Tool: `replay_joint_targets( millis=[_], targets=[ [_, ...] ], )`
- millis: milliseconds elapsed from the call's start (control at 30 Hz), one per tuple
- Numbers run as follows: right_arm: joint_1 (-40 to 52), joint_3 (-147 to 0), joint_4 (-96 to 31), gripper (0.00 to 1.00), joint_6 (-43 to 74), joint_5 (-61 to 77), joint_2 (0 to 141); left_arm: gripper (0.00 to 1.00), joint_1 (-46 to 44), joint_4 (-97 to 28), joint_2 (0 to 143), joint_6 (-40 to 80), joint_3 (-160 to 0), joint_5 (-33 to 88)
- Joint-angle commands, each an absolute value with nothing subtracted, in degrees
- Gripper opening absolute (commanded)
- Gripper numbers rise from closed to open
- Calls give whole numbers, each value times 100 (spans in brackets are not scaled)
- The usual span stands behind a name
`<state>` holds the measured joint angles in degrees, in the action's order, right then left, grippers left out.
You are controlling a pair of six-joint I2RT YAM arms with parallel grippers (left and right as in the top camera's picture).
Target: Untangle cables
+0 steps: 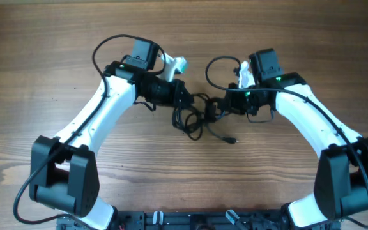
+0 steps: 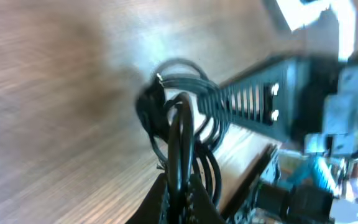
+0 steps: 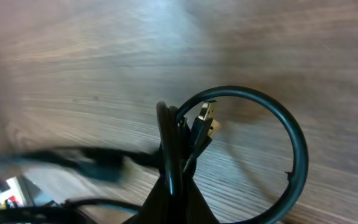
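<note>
The cables are a knot of thin black cord at the middle of the wooden table, between my two arms. One loose end with a small plug trails to the right front. My left gripper is shut on a bundle of cable loops at the knot's left. My right gripper is shut on a cable strand at the knot's right. In the right wrist view a round loop and a USB plug stand just past the fingers.
The wooden table lies all around. The right arm's slotted black gripper body shows close in the left wrist view. A thicker black arm wire arcs over the left arm, another over the right.
</note>
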<state>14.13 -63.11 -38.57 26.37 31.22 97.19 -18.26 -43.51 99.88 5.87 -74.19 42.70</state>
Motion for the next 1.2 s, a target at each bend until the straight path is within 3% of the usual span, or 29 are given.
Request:
replay_joint_targets(
  millis=[0, 267, 500, 600, 833, 1100, 1167],
  targets=[
    [1310, -6270, -3841, 4, 2698, 2679, 9773, 4, -1245, -3983, 9931, 1494, -7417, 4235],
    [1310, -6252, -3835, 4, 2655, 2506, 9795, 4, -674, -3422, 9529, 2626, -7417, 4160],
    [1310, -6261, -3841, 4, 2381, 2355, 9773, 4, -690, -5094, 9526, 4215, -7415, 1133],
    [1310, -6412, -3879, 4, 2283, 2388, 9520, 4, -690, -5511, 9526, 4735, -7415, 541],
    [1328, -6740, -3811, 4, 2139, 2156, 8388, 4, -805, -6563, 9526, 4805, -7417, 1850],
    [1328, -6702, -4423, 4, 2263, 1278, 8521, 7, -786, -7452, 9526, 6368, -7417, 1835],
    [1328, -6702, -4427, 11, 2265, 1286, 8521, 10, -788, -7284, 9526, 6392, -7417, 1841]
  ],
)
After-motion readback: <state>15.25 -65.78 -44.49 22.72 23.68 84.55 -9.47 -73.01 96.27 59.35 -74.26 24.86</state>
